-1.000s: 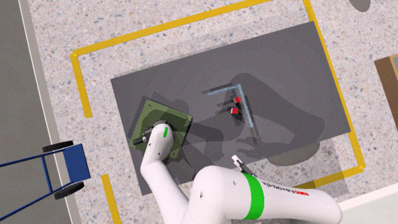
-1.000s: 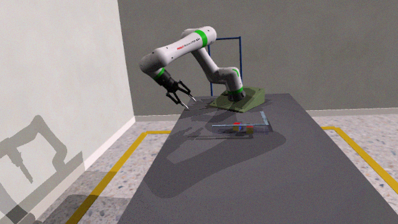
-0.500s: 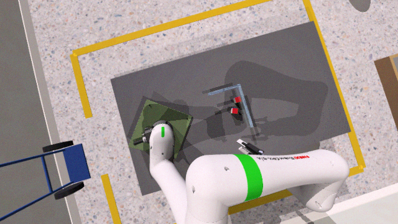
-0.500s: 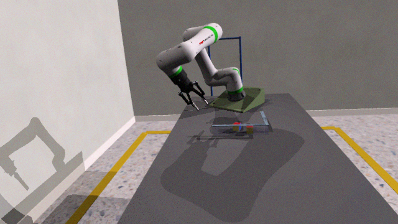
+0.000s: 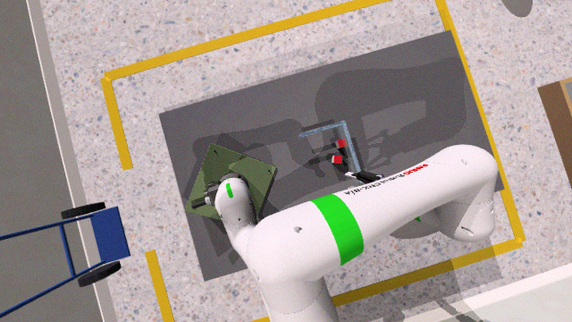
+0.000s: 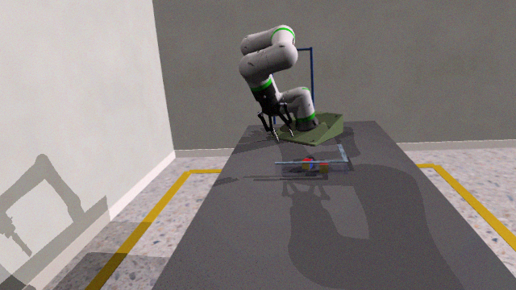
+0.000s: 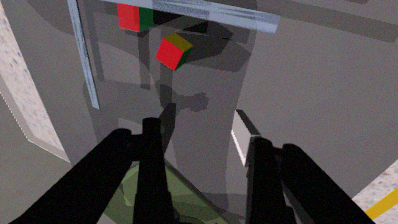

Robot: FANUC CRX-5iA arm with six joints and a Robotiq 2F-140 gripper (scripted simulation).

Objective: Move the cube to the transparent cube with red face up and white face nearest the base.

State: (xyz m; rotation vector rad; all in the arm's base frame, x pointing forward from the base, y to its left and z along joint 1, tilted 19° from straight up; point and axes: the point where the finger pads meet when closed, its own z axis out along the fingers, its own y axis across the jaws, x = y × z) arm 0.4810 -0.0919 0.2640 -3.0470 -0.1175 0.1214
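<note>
- The arm's two-finger gripper (image 7: 197, 125) hangs above the table with its black fingers partly apart. Nothing is between them, and it stands on the robot-base side of the L-shaped rail (image 7: 82, 55), well short of it.
- Inside the rail's angle, on the dark table top (image 6: 250, 225), lies a small cube (image 7: 173, 51). It is turned askew to both legs of the rail and touches neither, with red, yellow and green faces towards the wrist camera.
- Deeper in the angle, just beside the far leg, a second cube (image 7: 132, 16) sits square to the rail, red and green showing. Being lined up with the rail, it is probably the transparent target, though neither cube looks plainly see-through from here.
- Handling, as a judgement:
  - The cube looks small, rigid and light, with flat, smooth faces that could slip under a weak or off-centre pinch.
  - The sound hold is on two opposite side faces, pads flat and low on the block, with the wrist turned to match its skew.
  - The present finger gap looks a little wider than the cube, so a straight descent should fit.
  - The rail's legs close by leave little room for a finger on the far side.
</note>
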